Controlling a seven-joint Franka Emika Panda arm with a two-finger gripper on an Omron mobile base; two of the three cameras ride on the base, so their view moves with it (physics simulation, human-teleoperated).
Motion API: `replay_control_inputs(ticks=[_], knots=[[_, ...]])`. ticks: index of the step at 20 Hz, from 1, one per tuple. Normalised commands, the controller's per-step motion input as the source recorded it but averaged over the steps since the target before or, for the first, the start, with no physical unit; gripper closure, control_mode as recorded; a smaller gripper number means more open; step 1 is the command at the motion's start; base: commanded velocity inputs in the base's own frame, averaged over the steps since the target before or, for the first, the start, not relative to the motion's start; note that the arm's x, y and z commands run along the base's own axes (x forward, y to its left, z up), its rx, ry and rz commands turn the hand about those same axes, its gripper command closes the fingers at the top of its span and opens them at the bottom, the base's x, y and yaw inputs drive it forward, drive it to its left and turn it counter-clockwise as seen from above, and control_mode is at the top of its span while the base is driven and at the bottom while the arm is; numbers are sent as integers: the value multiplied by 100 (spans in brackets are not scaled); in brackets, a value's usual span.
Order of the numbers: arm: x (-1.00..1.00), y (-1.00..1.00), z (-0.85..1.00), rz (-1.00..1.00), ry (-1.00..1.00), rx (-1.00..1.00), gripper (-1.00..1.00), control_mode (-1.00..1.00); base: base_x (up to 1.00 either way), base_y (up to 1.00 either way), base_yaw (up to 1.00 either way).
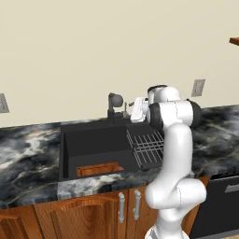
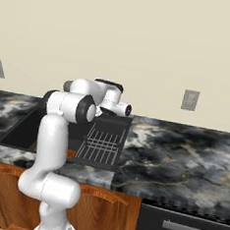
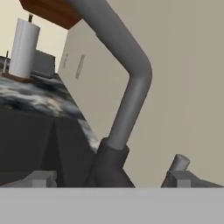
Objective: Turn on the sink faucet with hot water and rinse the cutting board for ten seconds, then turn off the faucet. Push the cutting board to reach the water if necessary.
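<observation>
**Reaching for the tap, water not yet running**

The pincer (image 1: 132, 110) hangs at the back of the sink (image 1: 93, 144), just right of the faucet (image 1: 113, 105), its jaws spread wide and holding nothing. In the hand view the faucet's grey neck (image 3: 131, 83) rises close ahead, its base standing between the two fingertips (image 3: 41, 178). No stream shows, so the step in hand seems to be turning on the hot water. The cutting board (image 1: 98, 169) lies flat in the basin against the front wall, well apart from the spout. Next, the pincer likely needs to reach the thin lever and nudge it to the hot side; afterwards the board may need pushing back under the spout.
</observation>
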Motion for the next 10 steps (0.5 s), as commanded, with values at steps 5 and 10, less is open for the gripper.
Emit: replay_control_inputs(ticks=[5, 10], knots=[[9, 0, -5, 10, 0, 2, -100, -100, 0, 0, 0], [11, 0, -8, 12, 0, 1, -100, -100, 0, 0, 0]])
